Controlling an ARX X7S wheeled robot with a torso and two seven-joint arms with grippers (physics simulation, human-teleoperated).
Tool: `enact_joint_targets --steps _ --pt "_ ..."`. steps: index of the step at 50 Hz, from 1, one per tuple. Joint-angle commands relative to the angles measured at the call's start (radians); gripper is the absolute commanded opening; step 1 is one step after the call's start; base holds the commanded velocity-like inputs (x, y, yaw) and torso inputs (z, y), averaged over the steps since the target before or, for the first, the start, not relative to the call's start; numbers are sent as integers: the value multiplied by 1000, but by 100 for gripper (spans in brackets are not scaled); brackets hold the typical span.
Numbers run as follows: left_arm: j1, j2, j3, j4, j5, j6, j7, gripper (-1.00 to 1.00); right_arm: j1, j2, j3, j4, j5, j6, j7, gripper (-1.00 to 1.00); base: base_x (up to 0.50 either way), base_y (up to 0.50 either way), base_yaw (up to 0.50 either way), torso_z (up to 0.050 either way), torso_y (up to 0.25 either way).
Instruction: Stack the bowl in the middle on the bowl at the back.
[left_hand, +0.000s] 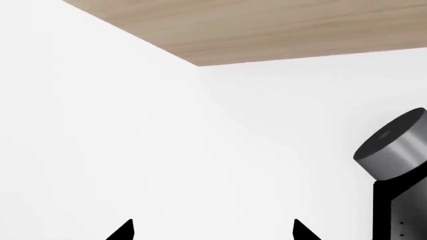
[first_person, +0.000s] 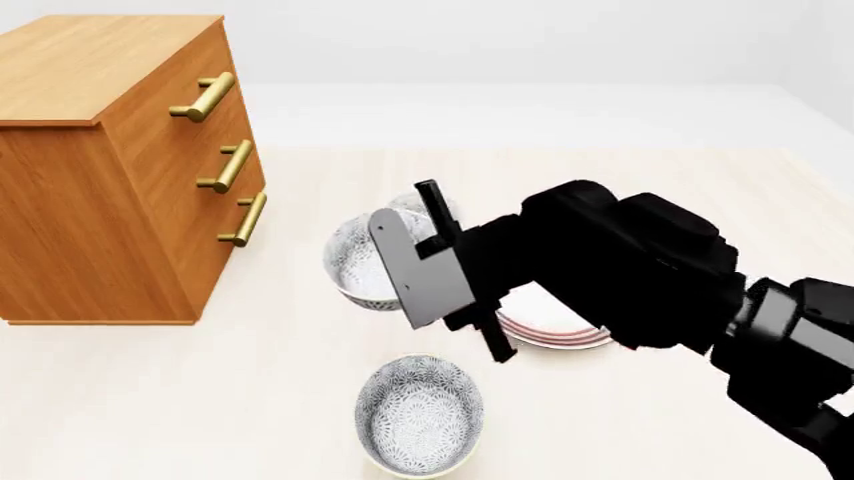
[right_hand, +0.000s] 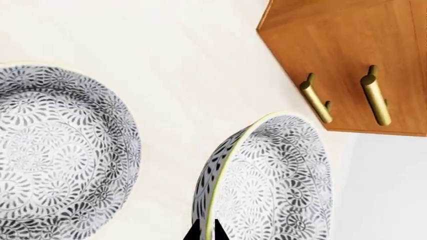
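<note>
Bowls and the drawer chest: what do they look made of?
Bowls, e.g. the nearest one and the one at the right gripper: probably glazed ceramic, smooth white with a dense blue-grey printed pattern and a pale rim. Drawer chest: looks like wood or wood veneer, visible grain, satin finish. Its handles: brass-coloured metal, slightly shiny. It's a render, so all by look only.

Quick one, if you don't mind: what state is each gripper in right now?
Left gripper: open, holding nothing.
Right gripper: shut on the rim of the bowl in the middle.
</note>
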Motion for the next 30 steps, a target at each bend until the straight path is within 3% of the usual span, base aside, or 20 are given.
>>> enact_joint_targets --steps 1,30 --pt "2 -1 16 0 -2 18 -12 100 -29 149 21 -461 29 299 47 -100 0 0 0 0 0" --pt "6 -4 42 0 -3 50 -24 100 -39 263 51 -886 76 657 106 -100 0 0 0 0 0"
